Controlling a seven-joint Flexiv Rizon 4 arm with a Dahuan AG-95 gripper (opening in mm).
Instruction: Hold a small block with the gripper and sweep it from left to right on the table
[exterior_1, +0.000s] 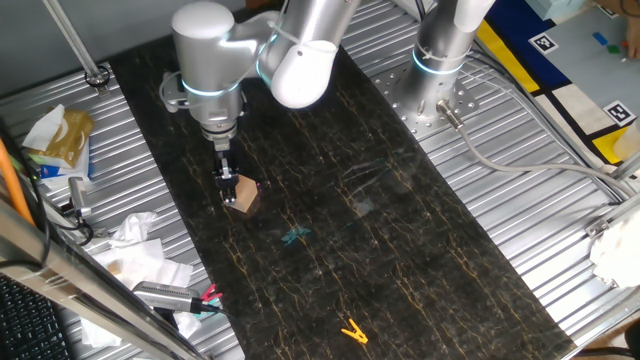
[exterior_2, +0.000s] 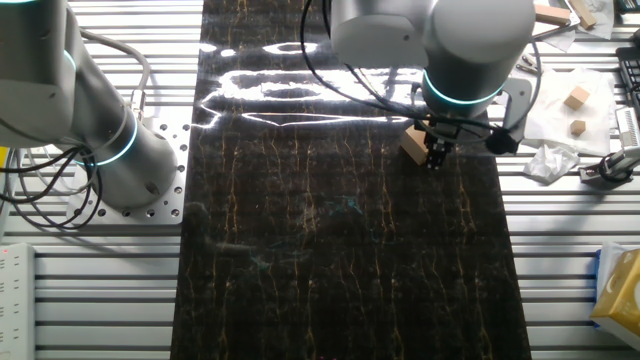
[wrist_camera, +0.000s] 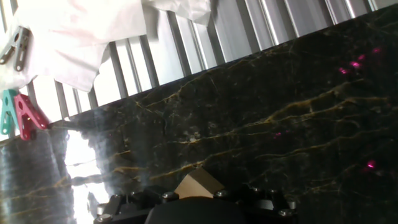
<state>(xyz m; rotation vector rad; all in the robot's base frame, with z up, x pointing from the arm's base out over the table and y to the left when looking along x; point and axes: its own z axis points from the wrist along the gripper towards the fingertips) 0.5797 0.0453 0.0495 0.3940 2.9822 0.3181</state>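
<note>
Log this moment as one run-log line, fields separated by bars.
gripper: shut on small block | block: on black table, near its edge | yellow clip: lying apart, untouched | sweep: not yet visibly across

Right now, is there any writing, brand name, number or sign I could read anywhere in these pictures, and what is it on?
No readable words or numbers in any view.
Black-and-white square markers on the boards at the far corner: patterns, not text.
Yellow packet at the table side: any print too blurred to read.
The small block at the gripper: plain faces.
</note>
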